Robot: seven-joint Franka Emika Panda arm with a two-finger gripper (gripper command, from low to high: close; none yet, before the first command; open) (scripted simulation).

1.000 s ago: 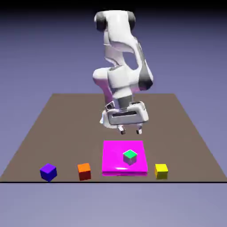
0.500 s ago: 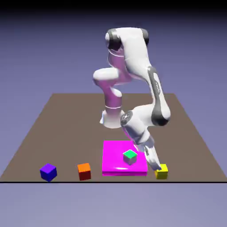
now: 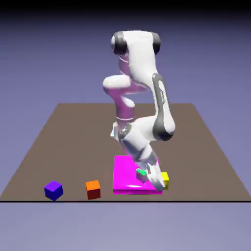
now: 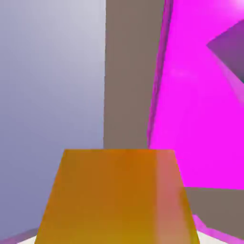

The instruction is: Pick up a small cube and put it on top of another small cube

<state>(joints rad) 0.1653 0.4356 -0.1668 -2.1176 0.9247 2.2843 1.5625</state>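
Note:
My gripper [image 3: 160, 184] is shut on the small yellow cube [image 3: 165, 179] and holds it at the right edge of the magenta plate [image 3: 125, 176]. In the hand view this yellow cube [image 4: 119, 200] fills the bottom of the picture and hides the fingertips. A small green cube [image 3: 141, 172] stands on the plate just to the exterior view's left of the hand, which partly covers it. The hand view has the magenta plate [image 4: 200, 119] on its right, with a dark corner at the upper right that I cannot identify.
A purple cube [image 3: 53, 190] and an orange cube [image 3: 93, 189] stand near the table's front edge, to the exterior view's left of the plate. Behind the plate stretches the brown table [image 3: 63, 137]. The arm leans low over the plate's right half.
The gripper came down on the yellow cube beside the plate, went from open to shut on it, and has carried it a little to the exterior view's left, to the plate's edge.

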